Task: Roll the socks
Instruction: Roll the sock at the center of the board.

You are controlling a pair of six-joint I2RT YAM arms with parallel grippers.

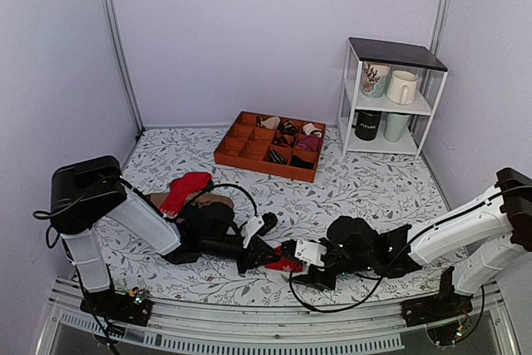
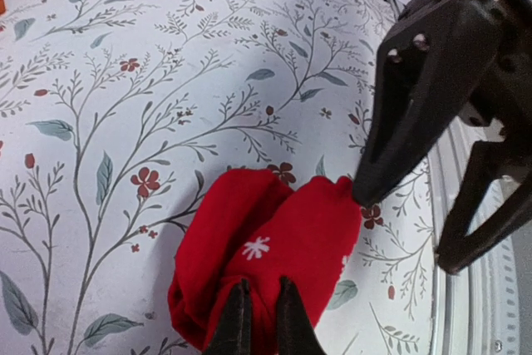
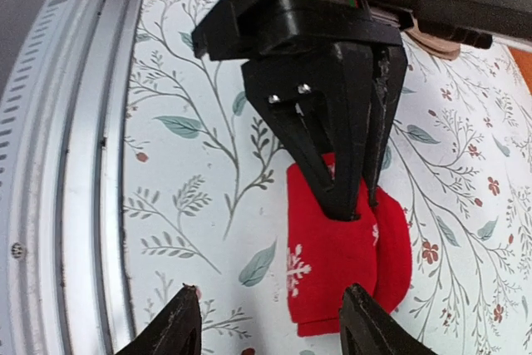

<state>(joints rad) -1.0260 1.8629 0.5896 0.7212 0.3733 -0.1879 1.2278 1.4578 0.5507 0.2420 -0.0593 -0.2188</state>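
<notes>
**Finishing the roll: anchor with the left, tuck with the right**

The bright red knitted sock bundle (image 2: 283, 247) with small white snowflake marks lies on the white floral-print tablecloth (image 2: 125, 81). It sits just beside the grey metal rail (image 3: 75, 164) at the near edge, between the two arms. It is well apart from the mixed heap of red, brown and beige socks (image 1: 189, 193) and from the orange compartment tray (image 1: 249, 162). The bundle looks mostly rolled, with two rounded lobes side by side (no striped cuff shows in either wrist view).

The black left gripper (image 2: 263, 326) is clamped on the bundle's near edge, its fingers almost together with red fabric pinched between them. The black right gripper (image 3: 273, 309) is spread wide and holds nothing. In the left wrist view, one of its fingertips (image 2: 363, 193) touches the bundle's far corner.

To do this step well, I judge that the left pinch should act as a firm anchor so the roll cannot unwind. The right arm can then close on the loose outer layer and draw it over the lobes. Slow, low motion seems wise: knit cloth is springy and could pop open, and the rail leaves little room.
</notes>
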